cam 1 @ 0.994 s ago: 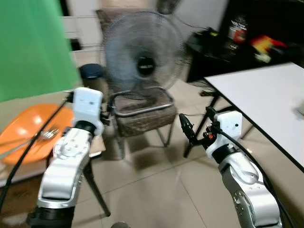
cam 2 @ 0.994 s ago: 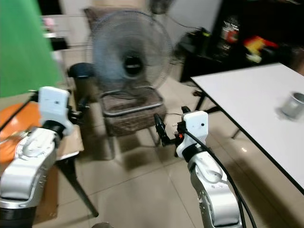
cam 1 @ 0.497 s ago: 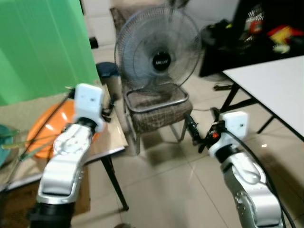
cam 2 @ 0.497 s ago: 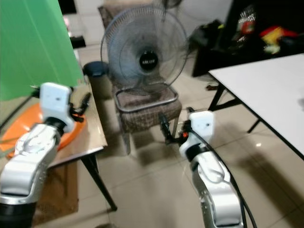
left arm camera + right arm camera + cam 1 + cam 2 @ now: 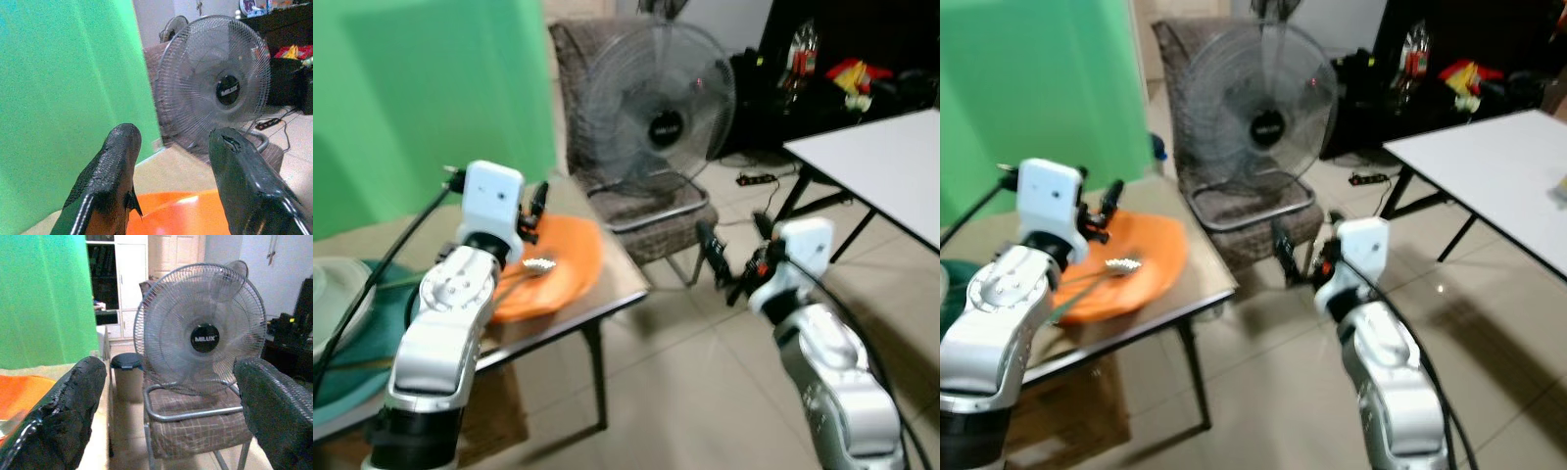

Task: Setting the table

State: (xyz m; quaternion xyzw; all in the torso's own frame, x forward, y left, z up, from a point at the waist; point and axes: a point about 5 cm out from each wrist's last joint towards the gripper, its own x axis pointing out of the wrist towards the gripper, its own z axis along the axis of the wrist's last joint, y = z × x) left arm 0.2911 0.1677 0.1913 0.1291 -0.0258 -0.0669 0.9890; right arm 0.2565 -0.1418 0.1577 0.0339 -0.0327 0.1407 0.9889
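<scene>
Orange plate lies on the low brown surface at about 10 o'clock in the head views, with a fork resting across it, tines near the plate's middle. The left gripper hovers well above the plate's far edge, its fingers spread with nothing between them. Beyond the surface's corner, at 12 o'clock, a grey pedestal fan stands on a brown checked chair, close by the surface. The right gripper hangs over the tiled floor at 3 o'clock, fingers wide apart and empty, aimed at the chair and fan. A white table stretches away at 2 o'clock, well apart from the plate. A green screen backs the surface at 11 o'clock. The right wrist view adds a small dark bin just beside the chair, and the fan's centre label reads clearly there.
</scene>
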